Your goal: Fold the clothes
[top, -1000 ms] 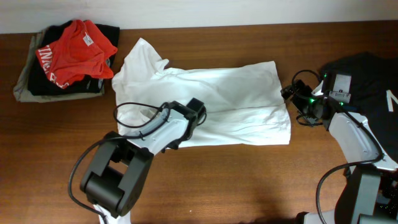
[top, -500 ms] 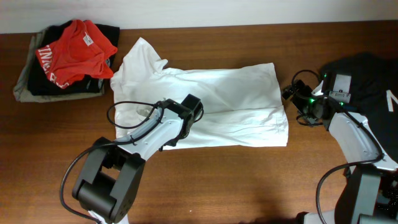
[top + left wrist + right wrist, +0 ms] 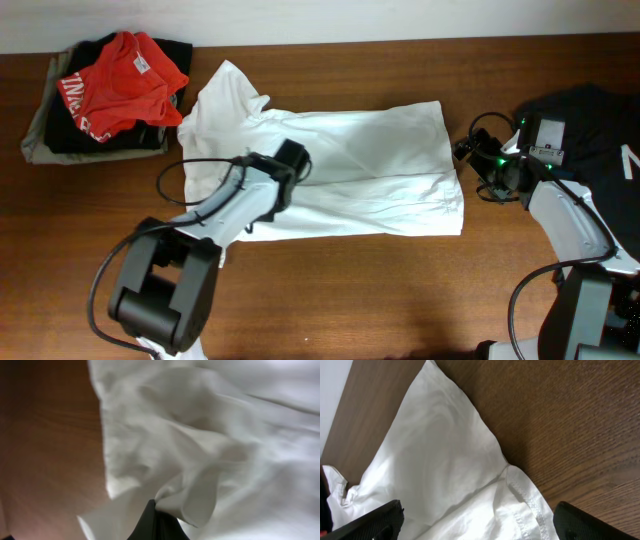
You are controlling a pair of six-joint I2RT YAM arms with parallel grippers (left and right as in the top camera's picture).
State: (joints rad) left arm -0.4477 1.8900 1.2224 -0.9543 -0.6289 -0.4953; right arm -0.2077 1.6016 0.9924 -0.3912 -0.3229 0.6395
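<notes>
White cotton T-shirt lies spread on the desk; left fingers, clamped on its near edge, have dragged it to the left (fold begun), while right fingers stand wide, empty.

One white T-shirt, two tools (one red garment)

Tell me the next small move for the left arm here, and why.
Probably carry the pinched cloth to the left, then lay it flat. The left gripper is shut on a bunched fold of the white T-shirt, and the cloth around it lies rumpled, not yet a clean fold. The right gripper is open beside the hem, holding nothing.
</notes>
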